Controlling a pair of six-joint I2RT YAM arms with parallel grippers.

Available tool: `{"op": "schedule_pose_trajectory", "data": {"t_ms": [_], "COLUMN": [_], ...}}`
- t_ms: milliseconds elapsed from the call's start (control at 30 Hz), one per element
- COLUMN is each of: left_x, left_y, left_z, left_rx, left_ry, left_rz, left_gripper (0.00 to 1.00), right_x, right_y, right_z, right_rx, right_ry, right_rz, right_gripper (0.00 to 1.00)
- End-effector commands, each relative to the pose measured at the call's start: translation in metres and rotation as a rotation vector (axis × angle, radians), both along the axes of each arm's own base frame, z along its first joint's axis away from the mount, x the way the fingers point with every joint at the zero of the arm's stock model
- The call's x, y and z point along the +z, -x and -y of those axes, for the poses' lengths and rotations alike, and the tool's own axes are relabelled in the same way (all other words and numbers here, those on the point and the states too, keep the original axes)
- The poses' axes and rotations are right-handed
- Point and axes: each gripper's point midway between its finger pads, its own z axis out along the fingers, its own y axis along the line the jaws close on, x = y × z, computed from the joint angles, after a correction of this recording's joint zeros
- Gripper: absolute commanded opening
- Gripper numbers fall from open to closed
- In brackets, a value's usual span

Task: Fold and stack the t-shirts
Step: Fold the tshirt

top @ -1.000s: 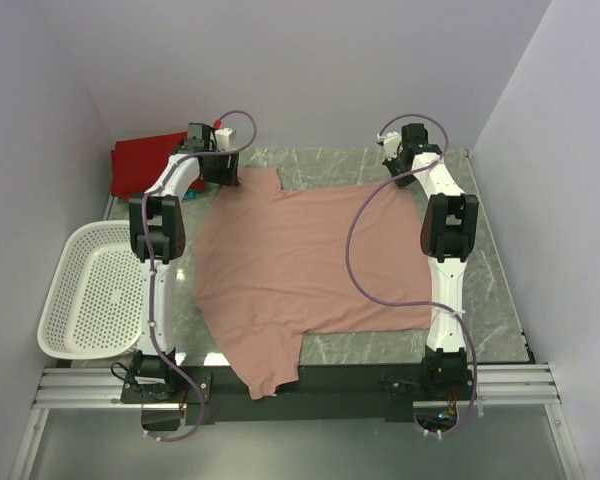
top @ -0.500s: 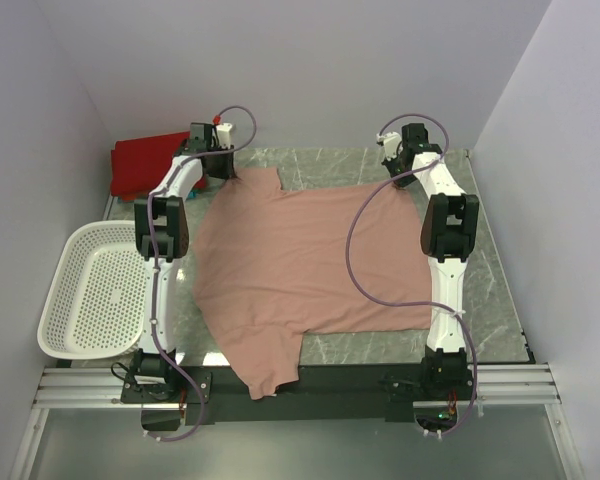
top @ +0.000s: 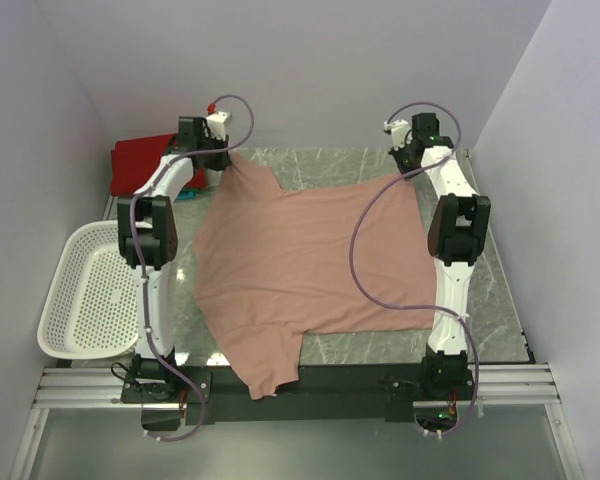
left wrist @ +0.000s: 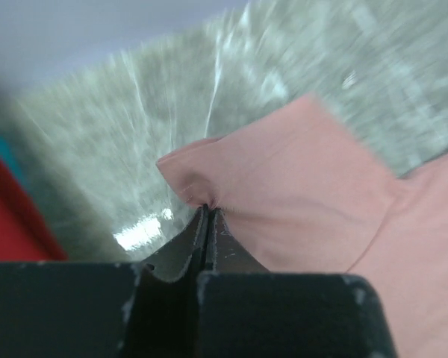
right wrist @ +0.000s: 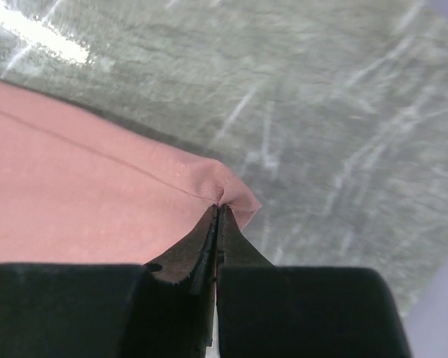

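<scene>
My left gripper is pressed together on a sleeve corner of the pink t-shirt, at the far left corner of the table. My right gripper pinches the hem corner near the table's far right corner. The rest of the cloth lies spread over the table's middle, with 1 sleeve hanging over its near edge. A red t-shirt lies on the table's far left corner, and a white basket sits beside its left edge.
</scene>
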Motion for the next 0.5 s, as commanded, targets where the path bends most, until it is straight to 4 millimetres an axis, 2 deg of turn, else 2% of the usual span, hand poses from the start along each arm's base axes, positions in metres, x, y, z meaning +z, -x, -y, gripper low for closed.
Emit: {"op": "schedule_pose_trajectory", "data": {"t_ms": [0,33,67,133,167,200,233,267,300,333,367,400,433,467], "left_x": [0.104,0.105,0.116,0.11,0.119,0.111,0.113,0.125,0.115,0.117,0.129,0.119,0.12,0.129], "left_y": [-0.003,0.001,0.005,0.015,0.02,0.028,0.031,0.037,0.045,0.049,0.056,0.064,0.069,0.075], "left_z": [0.008,0.008,0.008,0.009,0.008,0.008,0.006,0.006,0.004,0.004,0.003,0.002,0.001,0.0], "left_rx": [-0.083,-0.098,-0.109,-0.135,-0.145,-0.155,-0.168,-0.175,-0.192,-0.198,-0.205,-0.217,-0.223,-0.227], "left_ry": [0.012,0.003,0.0,-0.007,-0.011,-0.017,-0.032,-0.037,-0.047,-0.051,-0.053,-0.063,-0.069,-0.069], "left_rz": [0.269,0.276,0.296,0.289,0.306,0.289,0.304,0.326,0.312,0.32,0.346,0.329,0.331,0.348], "left_gripper": [0.0,0.0,0.0,0.0,0.0,0.0,0.0,0.0,0.0,0.0,0.0,0.0,0.0,0.0], "right_x": [0.069,0.07,0.071,0.072,0.073,0.074,0.074,0.075,0.076,0.077,0.077,0.078,0.078,0.082], "right_y": [-0.005,-0.004,-0.002,0.003,0.004,0.008,0.01,0.012,0.015,0.018,0.02,0.024,0.026,0.028], "right_z": [0.01,0.01,0.01,0.011,0.011,0.012,0.012,0.011,0.011,0.011,0.012,0.013,0.013,0.014], "right_rx": [0.002,0.01,0.014,0.022,0.028,0.031,0.036,0.042,0.049,0.052,0.053,0.053,0.06,0.06], "right_ry": [-0.014,-0.013,-0.013,-0.014,-0.014,-0.017,-0.02,-0.02,-0.029,-0.033,-0.037,-0.041,-0.042,-0.043], "right_rz": [0.14,0.141,0.14,0.133,0.132,0.13,0.126,0.125,0.123,0.119,0.116,0.111,0.109,0.115], "right_gripper": [0.0,0.0,0.0,0.0,0.0,0.0,0.0,0.0,0.0,0.0,0.0,0.0,0.0,0.0]}}
